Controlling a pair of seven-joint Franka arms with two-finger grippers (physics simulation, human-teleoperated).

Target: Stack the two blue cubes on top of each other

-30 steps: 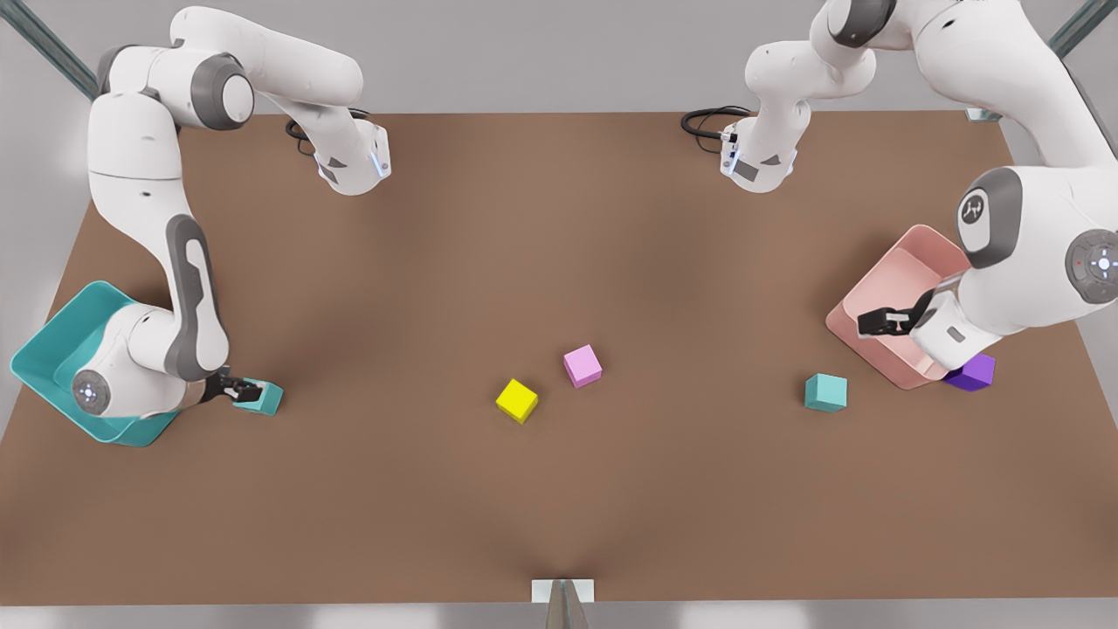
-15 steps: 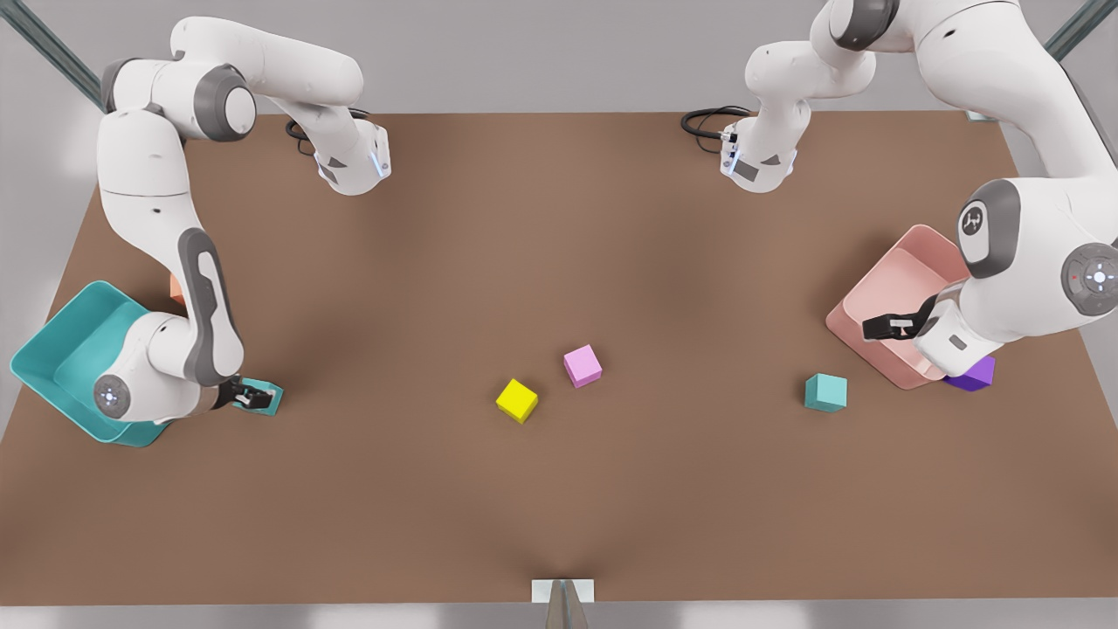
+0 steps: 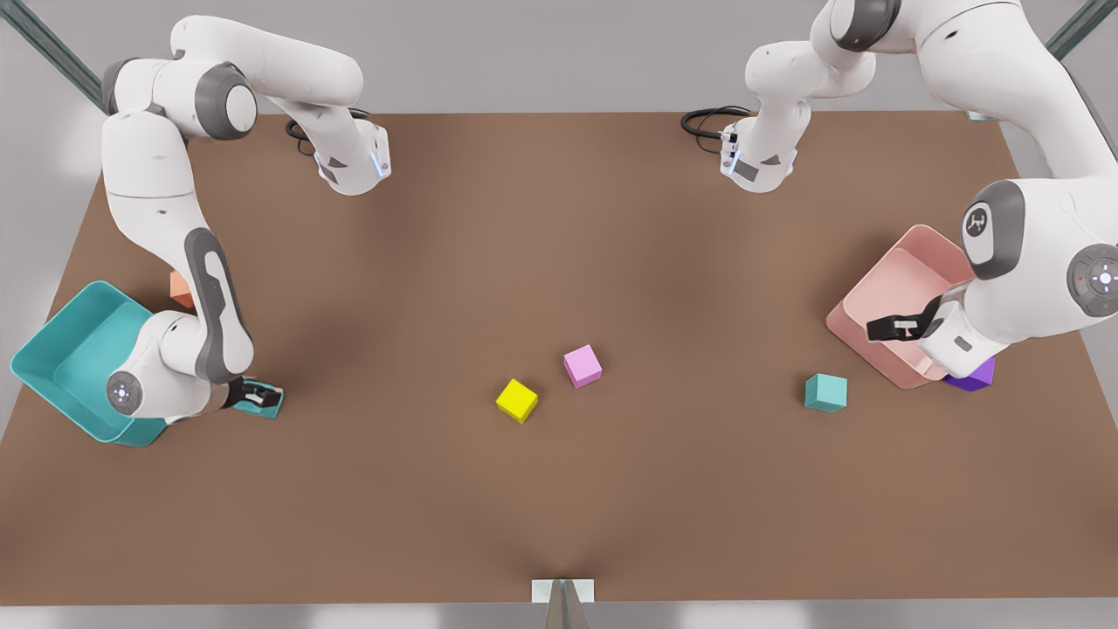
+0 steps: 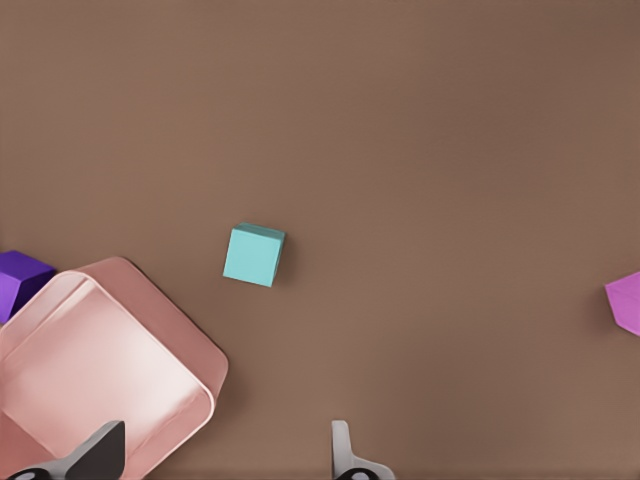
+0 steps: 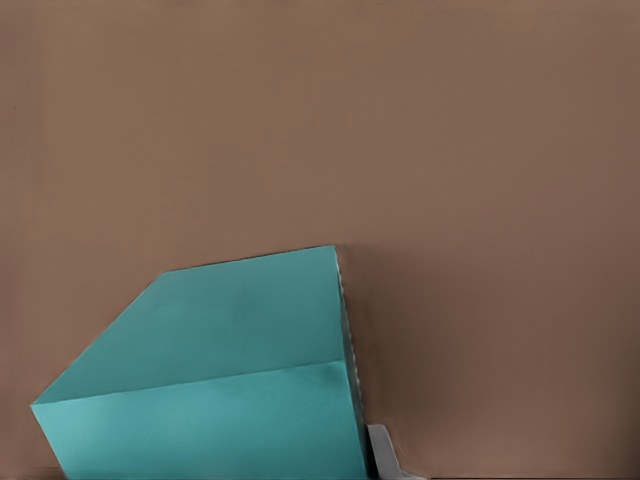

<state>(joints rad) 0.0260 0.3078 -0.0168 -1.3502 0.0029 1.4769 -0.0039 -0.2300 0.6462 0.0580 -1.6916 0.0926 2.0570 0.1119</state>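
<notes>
Two teal cubes, matte, plain-faced, sharp-edged, both resting on the flat brown desk [image 3: 559,262] and well apart.

- First teal cube [image 3: 272,409]: toward the desk's edge on the front view's left, just beside the teal tray [image 3: 52,367], an open bin with rounded corners. The right gripper [image 3: 259,397] is down on this cube; whether it grips the cube cannot be told. The right wrist view has the cube [image 5: 220,380] close under the camera.
- Second teal cube [image 3: 825,392]: toward the opposite edge, free-standing, near the pale pink tray [image 3: 882,288], which is smooth with rounded corners.
- Left gripper [image 3: 886,328]: hangs over the pink tray with its fingers [image 4: 343,450] spread wide, holding nothing.
- Purple cube [image 3: 974,376]: against the pink tray's corner, partly behind the left arm.
- Yellow cube [image 3: 517,400] and pink cube [image 3: 583,365]: mid-desk, near each other, not touching.
- Orange cube [image 3: 181,288]: beside the teal tray, mostly hidden behind the right arm.
</notes>
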